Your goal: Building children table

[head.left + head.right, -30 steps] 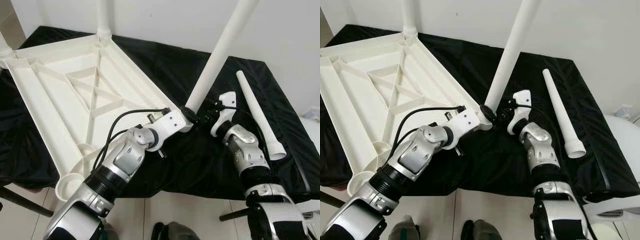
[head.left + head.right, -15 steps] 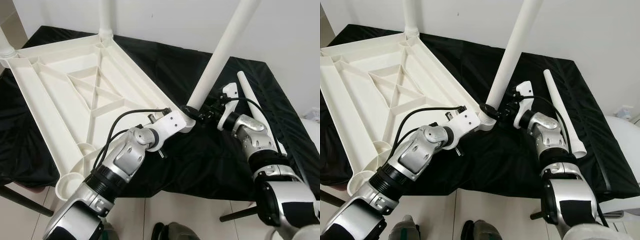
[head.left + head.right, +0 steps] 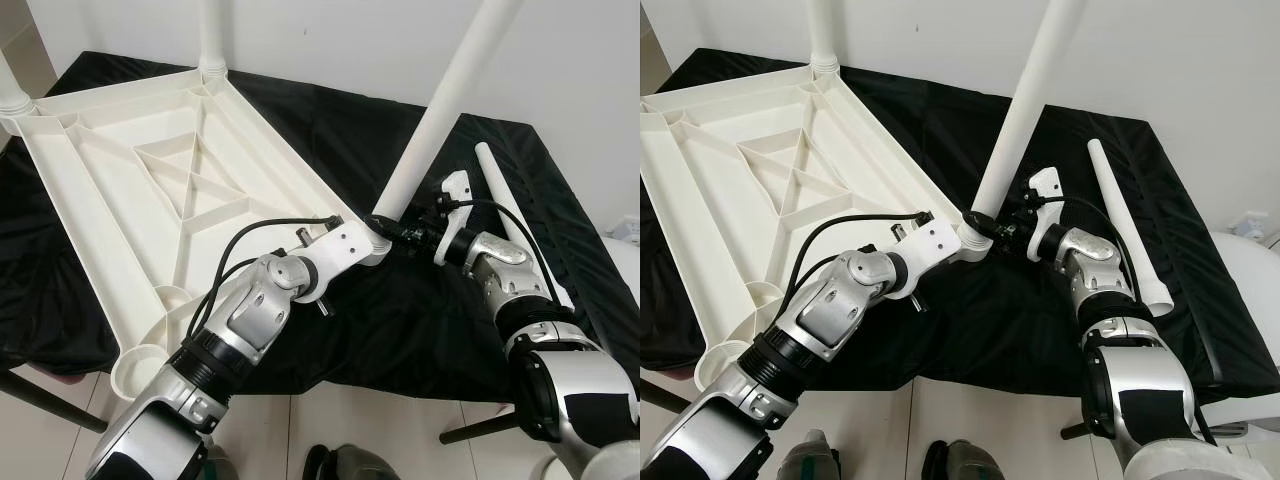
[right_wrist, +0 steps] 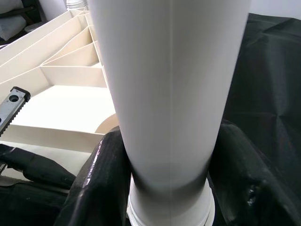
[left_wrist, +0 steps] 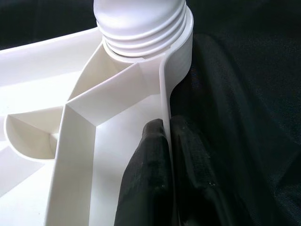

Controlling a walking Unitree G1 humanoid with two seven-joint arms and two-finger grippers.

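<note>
- Black fingers (image 5: 150, 165) of the left gripper (image 5: 165, 141) were pinched on the thin side wall of the upside-down white plastic ribbed tabletop (image 3: 150, 190), one finger inside the wall and one outside it, just below the corner socket.
- Black fingers (image 4: 101, 174) of the right gripper (image 4: 167, 183) were clamped around the base of the long white plastic table leg (image 3: 450, 100), one on each side of it, just above its threaded collar.
- That leg was seen standing tilted in the tabletop's near corner socket (image 5: 146, 28), leaning away from the tabletop toward the white wall (image 3: 580, 60).
- The tabletop lay on the black cloth (image 3: 350, 150) that covered the supporting surface, with its underside ribs turned up and its near edge hanging over the cloth's front edge.
- Two more white legs were seen rising from the tabletop's far corners: one (image 3: 210, 30) at the back corner and one (image 3: 8, 95) at the far left corner.
- A loose white tapered leg (image 3: 515, 220) lay flat on the cloth, well apart from the tabletop, beyond the right gripper's arm.
- Both silver arms were stretched toward the same tabletop corner, the left from the tabletop's side, the right from the opposite side.
</note>
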